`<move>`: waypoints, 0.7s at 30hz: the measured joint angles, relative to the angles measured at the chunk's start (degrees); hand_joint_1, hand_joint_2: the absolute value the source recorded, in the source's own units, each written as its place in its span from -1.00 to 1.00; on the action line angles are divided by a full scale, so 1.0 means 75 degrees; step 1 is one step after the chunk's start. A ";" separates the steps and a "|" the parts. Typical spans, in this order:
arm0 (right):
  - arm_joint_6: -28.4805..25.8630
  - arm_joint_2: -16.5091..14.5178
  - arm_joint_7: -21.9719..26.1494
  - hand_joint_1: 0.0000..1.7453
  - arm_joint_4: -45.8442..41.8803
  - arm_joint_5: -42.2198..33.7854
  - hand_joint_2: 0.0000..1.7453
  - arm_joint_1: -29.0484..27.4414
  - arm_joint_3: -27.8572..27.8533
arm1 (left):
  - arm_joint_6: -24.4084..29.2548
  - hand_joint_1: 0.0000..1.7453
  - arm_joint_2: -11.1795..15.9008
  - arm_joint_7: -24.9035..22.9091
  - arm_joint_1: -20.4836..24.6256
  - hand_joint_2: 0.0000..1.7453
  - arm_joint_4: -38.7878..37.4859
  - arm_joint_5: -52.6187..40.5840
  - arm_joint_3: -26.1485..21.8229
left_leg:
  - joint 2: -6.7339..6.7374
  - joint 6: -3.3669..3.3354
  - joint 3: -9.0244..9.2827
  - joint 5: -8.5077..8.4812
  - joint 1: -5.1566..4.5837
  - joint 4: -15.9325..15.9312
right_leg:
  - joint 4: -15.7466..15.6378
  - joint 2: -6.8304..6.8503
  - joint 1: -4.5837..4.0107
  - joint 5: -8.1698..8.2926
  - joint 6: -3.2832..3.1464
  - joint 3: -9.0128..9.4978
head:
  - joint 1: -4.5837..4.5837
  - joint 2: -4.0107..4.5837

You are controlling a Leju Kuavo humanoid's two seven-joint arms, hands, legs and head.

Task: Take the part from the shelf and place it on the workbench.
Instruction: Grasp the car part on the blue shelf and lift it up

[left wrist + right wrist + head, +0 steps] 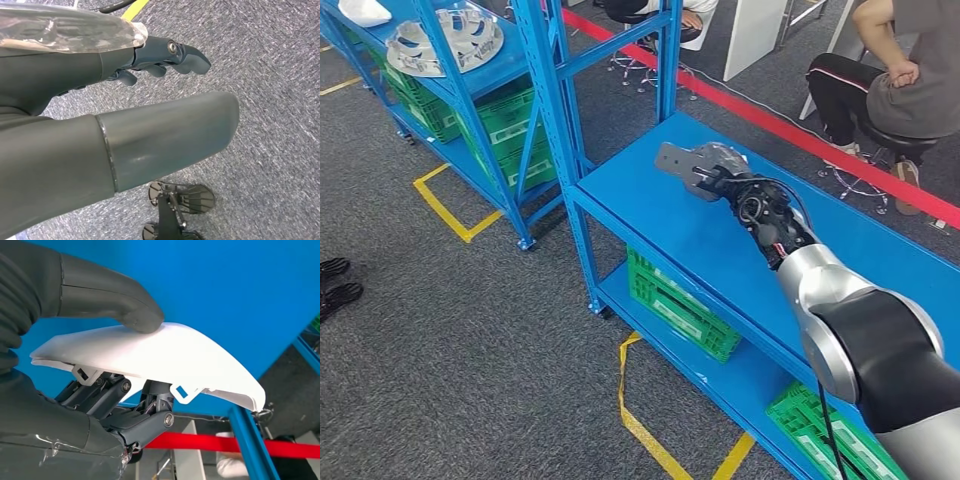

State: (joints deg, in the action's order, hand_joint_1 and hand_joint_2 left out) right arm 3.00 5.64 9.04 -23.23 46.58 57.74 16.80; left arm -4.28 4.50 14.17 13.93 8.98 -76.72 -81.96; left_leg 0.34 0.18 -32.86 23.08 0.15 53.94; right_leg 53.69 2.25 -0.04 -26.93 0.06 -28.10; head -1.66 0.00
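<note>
Right hand (720,172), part (681,162), blue workbench (712,250).

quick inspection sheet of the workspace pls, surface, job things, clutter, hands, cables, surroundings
surface: blue workbench top, bare where visible.
job's things: white part held above the bench, thumb on top, fingers beneath; more parts on the far shelf.
clutter: nothing seen on the bench top.
hands: right hand grips the part; left hand hangs over grey carpet, holding nothing, fingers partly curled.
cables: black cable along the right arm.
surroundings: green crates under the bench, yellow floor tape, red barrier tape, seated person.
</note>
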 joint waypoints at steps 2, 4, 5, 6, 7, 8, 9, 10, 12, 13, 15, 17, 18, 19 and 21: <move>0.0004 -0.0002 0.0001 1.00 -0.0066 -0.0013 1.00 0.0002 -0.0015 | 0.0000 -1.00 0.0002 0.0004 -0.0001 -1.00 0.0000 0.0000 0.0000 | 0.0000 0.0000 0.0000 0.0000 0.0000 0.0000 | 0.0000 0.0000 0.0000 0.0000 0.0000 0.0000 | -0.0001 0.0000; 0.0006 -0.0004 0.0006 1.00 -0.0112 -0.0017 1.00 0.0003 -0.0028 | 0.0001 -1.00 0.0004 0.0006 0.0000 -1.00 0.0000 0.0000 0.0000 | 0.0000 0.0000 0.0000 0.0000 0.0000 0.0000 | 0.0000 0.0000 0.0000 0.0000 0.0000 0.0000 | 0.0000 0.0000; 0.0009 -0.0004 0.0020 1.00 -0.0129 -0.0030 1.00 0.0003 -0.0033 | 0.0004 -1.00 0.0004 0.0007 0.0000 -1.00 0.0000 0.0001 0.0000 | 0.0000 0.0000 0.0000 0.0000 0.0000 0.0000 | 0.0000 0.0000 0.0000 0.0000 0.0000 0.0000 | 0.0000 0.0000; 0.0018 -0.0004 0.0049 1.00 -0.0146 -0.0062 1.00 0.0003 -0.0040 | 0.0010 -1.00 0.0004 0.0010 -0.0001 -1.00 0.0000 0.0006 0.0000 | 0.0000 0.0000 0.0000 0.0000 0.0000 0.0000 | 0.0000 0.0000 0.0000 0.0000 0.0000 0.0000 | 0.0001 0.0000; 0.0035 -0.0004 0.0090 1.00 -0.0169 -0.0123 1.00 0.0003 -0.0045 | 0.0022 -1.00 0.0004 0.0015 -0.0002 -1.00 0.0000 0.0014 0.0000 | 0.0000 0.0000 0.0000 0.0000 0.0000 0.0000 | 0.0000 0.0000 0.0000 0.0000 0.0000 0.0000 | 0.0000 0.0000; 0.0067 -0.0004 0.0137 1.00 -0.0205 -0.0217 1.00 0.0002 -0.0049 | 0.0041 -1.00 0.0002 0.0024 -0.0003 -1.00 0.0000 0.0026 0.0000 | 0.0000 0.0000 0.0000 0.0000 0.0000 0.0000 | 0.0000 0.0000 0.0000 0.0000 0.0000 0.0000 | 0.0000 0.0000; 0.0120 -0.0005 0.0182 1.00 -0.0253 -0.0347 1.00 0.0003 -0.0052 | 0.0063 -1.00 0.0000 0.0038 -0.0004 -1.00 0.0000 0.0039 0.0000 | 0.0000 0.0000 0.0000 0.0000 0.0000 0.0000 | 0.0000 0.0000 0.0000 0.0000 0.0000 0.0000 | 0.0001 0.0000; 0.0199 -0.0006 0.0214 1.00 -0.0317 -0.0522 1.00 0.0003 -0.0054 | 0.0087 -1.00 -0.0003 0.0055 -0.0005 -1.00 0.0000 0.0048 0.0000 | 0.0000 0.0000 0.0000 0.0000 0.0000 0.0000 | 0.0000 0.0000 0.0000 0.0000 0.0000 0.0000 | 0.0000 0.0000; 0.0420 -0.0007 0.0231 1.00 -0.0499 -0.0981 1.00 0.0002 -0.0059 | 0.0128 -1.00 -0.0012 0.0087 -0.0011 -1.00 0.0000 0.0058 0.0000 | 0.0000 0.0000 0.0000 0.0000 0.0000 0.0000 | 0.0000 -0.0001 0.0000 0.0000 0.0000 -0.0001 | 0.0001 0.0000; 0.0552 -0.0007 0.0206 1.00 -0.0619 -0.1264 1.00 0.0000 -0.0061 | 0.0141 -1.00 -0.0016 0.0098 -0.0014 -1.00 0.0000 0.0060 0.0000 | 0.0000 0.0000 0.0000 0.0000 0.0000 0.0000 | 0.0000 -0.0001 0.0000 0.0000 0.0000 -0.0002 | 0.0001 0.0000; 0.0848 -0.0004 0.0086 1.00 -0.0925 -0.1927 1.00 -0.0019 -0.0066 | 0.0125 -1.00 -0.0023 0.0112 -0.0022 -1.00 0.0000 0.0067 0.0000 | 0.0001 0.0000 0.0001 0.0000 0.0000 0.0001 | 0.0000 -0.0001 0.0000 0.0000 0.0000 -0.0004 | 0.0002 0.0000; 0.1123 0.0004 -0.0098 1.00 -0.1311 -0.2653 1.00 -0.0074 -0.0078 | 0.0053 -1.00 -0.0027 0.0118 -0.0034 -1.00 0.0000 0.0082 0.0000 | 0.0003 0.0000 0.0001 0.0000 0.0001 0.0001 | 0.0000 -0.0002 0.0000 0.0000 0.0000 -0.0006 | 0.0002 0.0000; 0.1228 0.0014 -0.0199 1.00 -0.1520 -0.3008 1.00 -0.0115 -0.0088 | 0.0008 -1.00 -0.0028 0.0118 -0.0042 -1.00 0.0000 0.0093 0.0000 | 0.0003 0.0000 0.0001 0.0000 0.0001 0.0001 | 0.0000 -0.0002 0.0000 0.0000 0.0000 -0.0007 | 0.0001 0.0000; 0.1313 0.0028 -0.0300 1.00 -0.1732 -0.3352 1.00 -0.0160 -0.0098 | -0.0028 -1.00 -0.0028 0.0119 -0.0052 -1.00 0.0000 0.0103 0.0000 | 0.0003 0.0000 0.0001 0.0000 0.0001 0.0001 | 0.0000 -0.0003 0.0001 0.0000 0.0000 -0.0008 | 0.0001 0.0000; 0.1456 0.0068 -0.0499 1.00 -0.2185 -0.4033 1.00 -0.0249 -0.0113 | -0.0079 -1.00 -0.0028 0.0127 -0.0076 -1.00 0.0000 0.0128 0.0000 | 0.0003 0.0000 0.0001 0.0000 0.0001 0.0001 | 0.0000 -0.0003 0.0001 0.0000 0.0000 -0.0008 | 0.0001 0.0000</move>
State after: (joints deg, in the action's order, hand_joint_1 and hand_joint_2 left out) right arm 13.92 6.15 5.29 -39.62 16.33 55.87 15.96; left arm -4.87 4.28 15.13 13.35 8.98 -75.76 -81.96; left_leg 0.36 0.18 -32.86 23.08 0.16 53.95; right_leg 53.69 2.23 -0.04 -26.93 0.06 -28.17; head -1.65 0.00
